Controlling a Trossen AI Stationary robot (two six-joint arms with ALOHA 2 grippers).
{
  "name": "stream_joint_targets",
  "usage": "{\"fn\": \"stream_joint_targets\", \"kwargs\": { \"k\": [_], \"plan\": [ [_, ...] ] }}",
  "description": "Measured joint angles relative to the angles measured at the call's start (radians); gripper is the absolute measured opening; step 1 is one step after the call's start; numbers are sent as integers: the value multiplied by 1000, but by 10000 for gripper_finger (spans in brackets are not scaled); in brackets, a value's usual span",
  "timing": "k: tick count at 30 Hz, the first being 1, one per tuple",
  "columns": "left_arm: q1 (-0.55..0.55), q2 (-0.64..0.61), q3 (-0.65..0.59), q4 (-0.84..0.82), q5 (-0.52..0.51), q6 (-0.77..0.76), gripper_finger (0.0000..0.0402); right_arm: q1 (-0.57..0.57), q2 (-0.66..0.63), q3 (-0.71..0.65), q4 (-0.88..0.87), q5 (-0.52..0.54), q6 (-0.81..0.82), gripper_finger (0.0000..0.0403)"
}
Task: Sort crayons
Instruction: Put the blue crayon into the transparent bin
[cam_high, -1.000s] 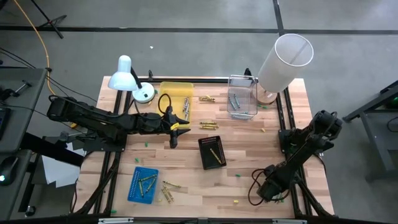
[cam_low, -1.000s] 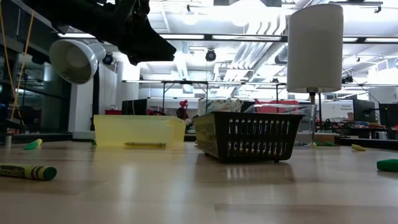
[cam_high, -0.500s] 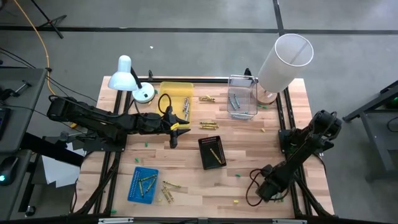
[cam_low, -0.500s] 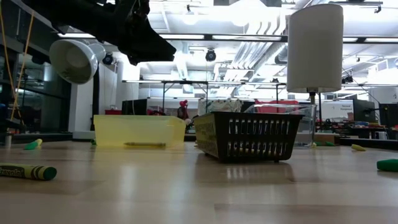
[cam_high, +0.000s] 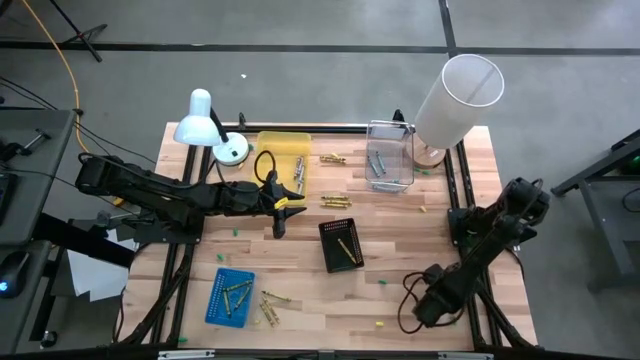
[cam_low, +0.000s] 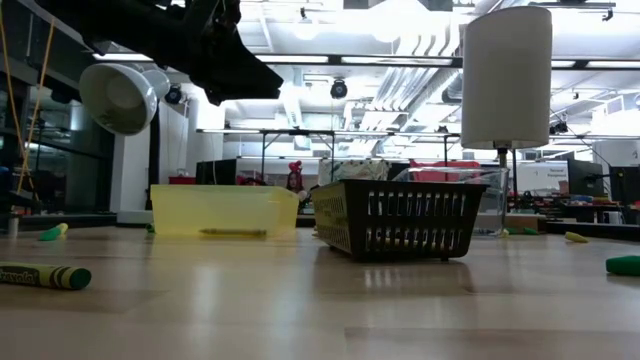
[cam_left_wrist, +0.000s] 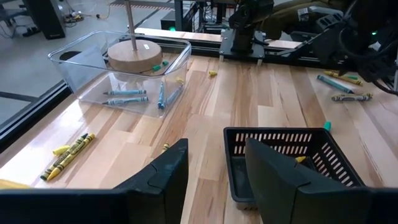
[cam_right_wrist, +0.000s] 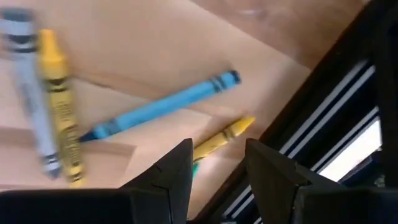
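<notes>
Crayons lie scattered on the wooden table: yellow ones (cam_high: 335, 158) by the far trays, more (cam_high: 337, 202) mid-table, several (cam_high: 272, 303) beside the blue tray (cam_high: 230, 296). My left gripper (cam_high: 283, 210) is open and empty, above the table between the yellow tray (cam_high: 283, 155) and the black basket (cam_high: 340, 243); its wrist view (cam_left_wrist: 214, 180) looks over the basket (cam_left_wrist: 286, 162). My right gripper (cam_high: 428, 308) is open and empty, low at the table's near right corner, over a blue crayon (cam_right_wrist: 161, 106), yellow crayons (cam_right_wrist: 224, 134) and a grey one (cam_right_wrist: 28, 93).
A clear tray (cam_high: 390, 165) holding greyish crayons stands at the far side, with a white tube lamp (cam_high: 455, 100) at its right. A white desk lamp (cam_high: 205, 125) stands at the far left. A green crayon (cam_low: 45, 275) lies near the low camera.
</notes>
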Motion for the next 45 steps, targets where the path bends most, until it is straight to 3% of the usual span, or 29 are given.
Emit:
{"fn": "stream_joint_targets", "kwargs": {
  "k": [4,9,15,25,45],
  "plan": [
    [0,0,0,-1,0,0,145,10,0,-20,4,50,31,142],
    [0,0,0,-1,0,4,145,10,0,-14,-4,144,-52,142],
    [0,0,0,-1,0,7,145,10,-16,10,-24,209,64,142],
    [0,0,0,-10,0,-2,145,106,-26,1,-30,241,361,141],
    [0,0,0,-9,0,-2,145,100,-7,0,53,268,374,141]
  ]
}}
